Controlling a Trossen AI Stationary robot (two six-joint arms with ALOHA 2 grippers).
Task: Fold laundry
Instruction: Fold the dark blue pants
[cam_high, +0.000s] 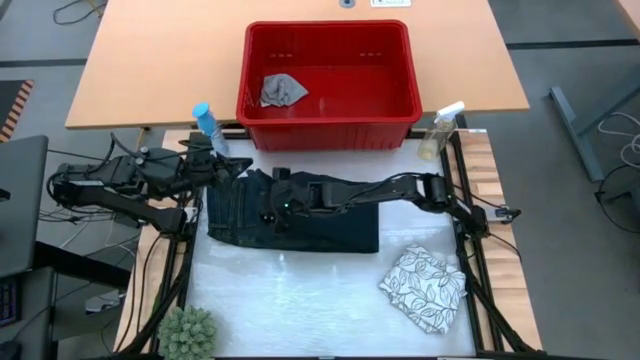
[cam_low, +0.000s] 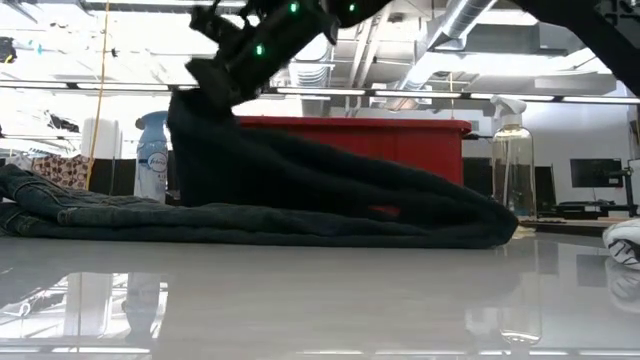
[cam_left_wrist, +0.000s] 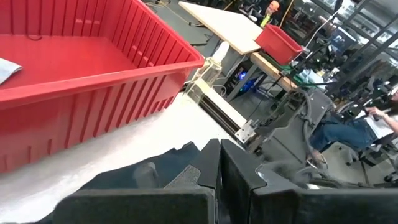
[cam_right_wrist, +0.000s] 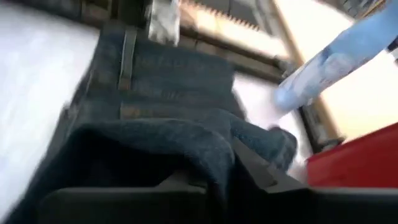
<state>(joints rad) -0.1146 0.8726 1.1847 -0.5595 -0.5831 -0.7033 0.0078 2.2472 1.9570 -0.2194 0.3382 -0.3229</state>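
The right gripper is pinching a lifted fold of the jeans between nearly closed jaws; the left gripper, jaws shut and empty, is waiting beside them.

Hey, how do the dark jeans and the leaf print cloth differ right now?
The jeans are dark blue-black denim; the leaf print cloth is white with grey leaves. The jeans are the larger piece, spread across the middle of the table, while the cloth sits as a small bundle toward the right front. Part of the jeans is lifted by the right gripper; the cloth lies untouched. Both are soft laundry on the white table.
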